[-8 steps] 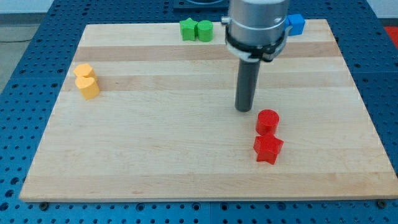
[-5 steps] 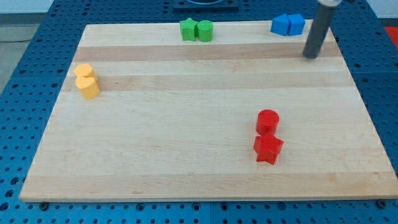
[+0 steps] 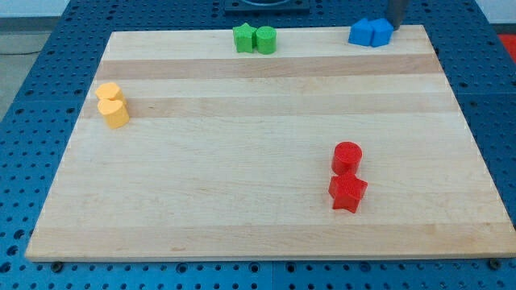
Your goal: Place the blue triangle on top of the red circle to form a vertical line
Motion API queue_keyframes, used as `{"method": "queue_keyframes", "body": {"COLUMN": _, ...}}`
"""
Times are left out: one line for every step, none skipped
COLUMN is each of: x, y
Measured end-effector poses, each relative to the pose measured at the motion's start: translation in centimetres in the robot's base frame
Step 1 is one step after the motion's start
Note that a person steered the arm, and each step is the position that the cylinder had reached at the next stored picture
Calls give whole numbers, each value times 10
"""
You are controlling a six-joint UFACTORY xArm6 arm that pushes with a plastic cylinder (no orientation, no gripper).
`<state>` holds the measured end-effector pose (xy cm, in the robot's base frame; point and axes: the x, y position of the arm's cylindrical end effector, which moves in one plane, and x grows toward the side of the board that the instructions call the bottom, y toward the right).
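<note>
The blue triangle (image 3: 362, 34) lies at the board's top right edge, touching a blue cube (image 3: 381, 31) on its right. The red circle (image 3: 347, 156) sits in the lower right part of the board, far below them, with a red star (image 3: 347, 193) touching it from below. Only the lowest part of my rod shows at the view's top edge. My tip (image 3: 397, 23) is just above and to the right of the blue cube, at or beyond the board's top edge.
A green star (image 3: 243, 38) and a green rounded block (image 3: 265, 39) sit together at the top middle. Two yellow blocks (image 3: 109, 92) (image 3: 115, 113) touch at the left. The wooden board (image 3: 242, 161) rests on a blue perforated table.
My tip left its spot above the red circle and went to the top right, behind the blue blocks. The blue pair has shifted slightly left. The other blocks have not moved.
</note>
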<state>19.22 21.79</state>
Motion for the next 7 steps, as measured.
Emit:
{"method": "queue_keyframes", "body": {"x": 0, "y": -31}}
{"method": "queue_keyframes", "body": {"x": 0, "y": -66}}
{"method": "queue_keyframes", "body": {"x": 9, "y": -88}}
{"method": "queue_keyframes", "body": {"x": 22, "y": -82}}
{"method": "queue_keyframes", "body": {"x": 26, "y": -62}}
{"method": "queue_keyframes", "body": {"x": 32, "y": -59}}
{"method": "queue_keyframes", "body": {"x": 51, "y": -59}}
